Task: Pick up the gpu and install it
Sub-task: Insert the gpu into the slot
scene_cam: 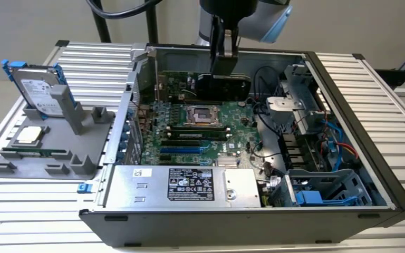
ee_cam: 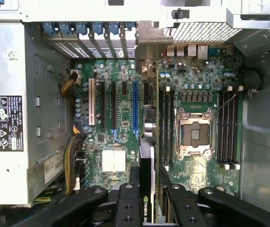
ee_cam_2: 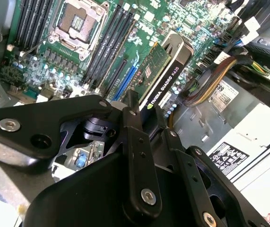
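Note:
The gpu (scene_cam: 223,87) hangs on edge inside the open computer case (scene_cam: 343,105), above the motherboard (scene_cam: 188,139) near the processor socket (scene_cam: 206,113). My gripper (scene_cam: 223,71) is shut on its upper edge. In the second wrist view the gpu (ee_cam_2: 161,71) shows its green board and black shroud between my fingers, with the gripper (ee_cam_2: 146,111) clamped on it. In the first wrist view the gpu (ee_cam: 146,151) is seen edge-on from the gripper (ee_cam: 148,178), with its silver bracket (ee_cam: 149,40) toward the case's rear slots. It hovers well above the level of the blue expansion slot (ee_cam: 135,109).
A silver power supply (scene_cam: 181,184) fills the case's near side. Cables (scene_cam: 339,142) and a blue drive cage (scene_cam: 322,190) sit at the exterior view's right. Outside, a grey holder (scene_cam: 19,168) carries a hard drive (scene_cam: 37,89), a processor (scene_cam: 30,134) and a memory stick (scene_cam: 37,153).

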Action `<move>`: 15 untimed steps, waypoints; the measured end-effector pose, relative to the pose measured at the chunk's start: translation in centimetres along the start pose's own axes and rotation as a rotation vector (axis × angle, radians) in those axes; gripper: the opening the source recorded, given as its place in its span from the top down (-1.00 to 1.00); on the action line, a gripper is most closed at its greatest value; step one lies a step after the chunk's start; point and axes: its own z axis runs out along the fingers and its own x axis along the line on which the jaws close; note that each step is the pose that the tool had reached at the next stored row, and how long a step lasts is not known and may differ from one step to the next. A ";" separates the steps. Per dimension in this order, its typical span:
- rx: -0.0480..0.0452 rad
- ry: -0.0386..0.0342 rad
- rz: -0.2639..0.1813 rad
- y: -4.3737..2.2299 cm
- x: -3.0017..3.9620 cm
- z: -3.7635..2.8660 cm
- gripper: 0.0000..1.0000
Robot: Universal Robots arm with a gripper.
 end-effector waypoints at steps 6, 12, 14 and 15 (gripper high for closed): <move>0.0000 0.0000 0.000 0.00 0.00 0.21 1.00; 0.0000 -0.0001 0.000 0.00 0.00 0.47 1.00; 0.0000 -0.0001 0.000 0.00 0.00 0.56 1.00; 0.0000 0.0000 0.000 0.00 0.00 0.60 1.00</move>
